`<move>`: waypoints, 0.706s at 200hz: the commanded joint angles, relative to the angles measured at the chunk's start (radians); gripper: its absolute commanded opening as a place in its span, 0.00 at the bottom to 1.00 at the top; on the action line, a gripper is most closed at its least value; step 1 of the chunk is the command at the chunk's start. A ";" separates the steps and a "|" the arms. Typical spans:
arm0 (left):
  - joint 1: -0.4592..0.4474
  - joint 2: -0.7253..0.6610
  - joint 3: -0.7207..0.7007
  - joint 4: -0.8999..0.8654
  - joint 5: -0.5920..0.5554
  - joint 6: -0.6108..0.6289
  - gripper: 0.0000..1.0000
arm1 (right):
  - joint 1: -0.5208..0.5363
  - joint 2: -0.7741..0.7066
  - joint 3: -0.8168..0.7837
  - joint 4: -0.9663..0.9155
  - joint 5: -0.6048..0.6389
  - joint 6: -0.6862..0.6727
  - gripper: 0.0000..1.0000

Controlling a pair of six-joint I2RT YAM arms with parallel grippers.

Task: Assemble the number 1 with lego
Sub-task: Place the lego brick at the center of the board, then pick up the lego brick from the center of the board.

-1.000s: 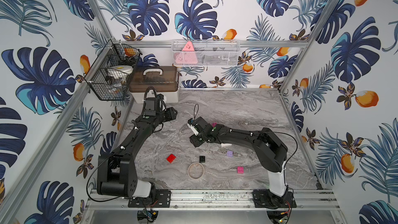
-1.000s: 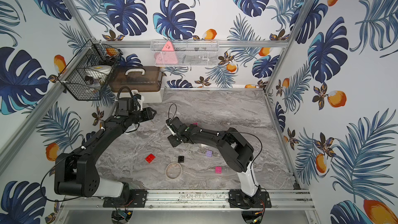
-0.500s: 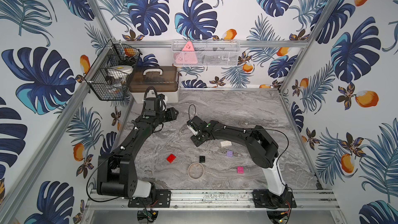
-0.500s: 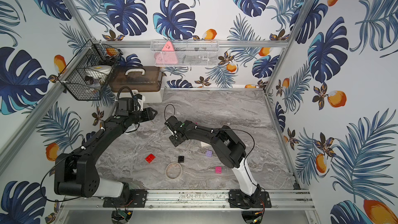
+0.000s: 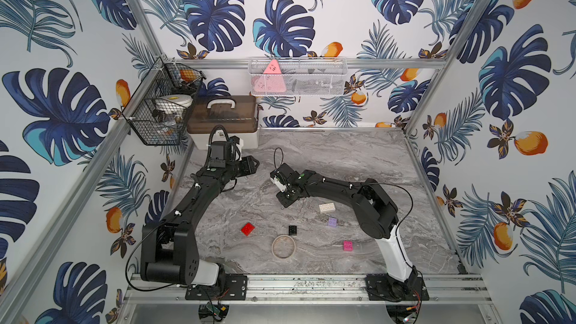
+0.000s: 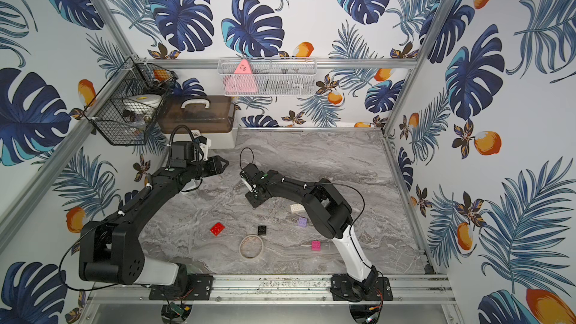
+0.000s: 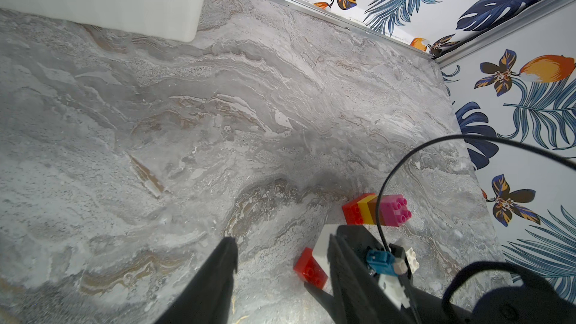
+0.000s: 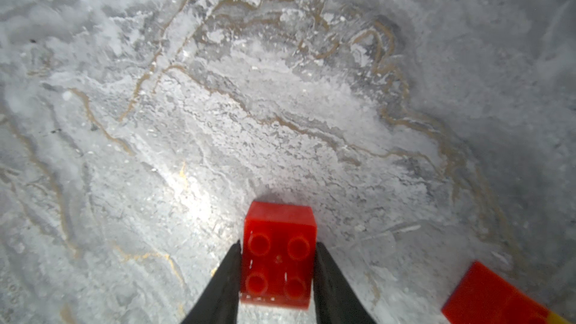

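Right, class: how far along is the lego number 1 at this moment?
Done: a red, yellow, orange and pink stack lies joined on the table. In hand: the right gripper is closing around a red brick; the left gripper is open and empty. Left: a loose red brick, a black brick, a lilac brick, a white brick and a pink brick lie unused.
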 commanded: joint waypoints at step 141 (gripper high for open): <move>0.002 0.002 0.004 0.018 0.013 0.029 0.52 | -0.002 0.031 0.057 -0.059 -0.033 -0.002 0.32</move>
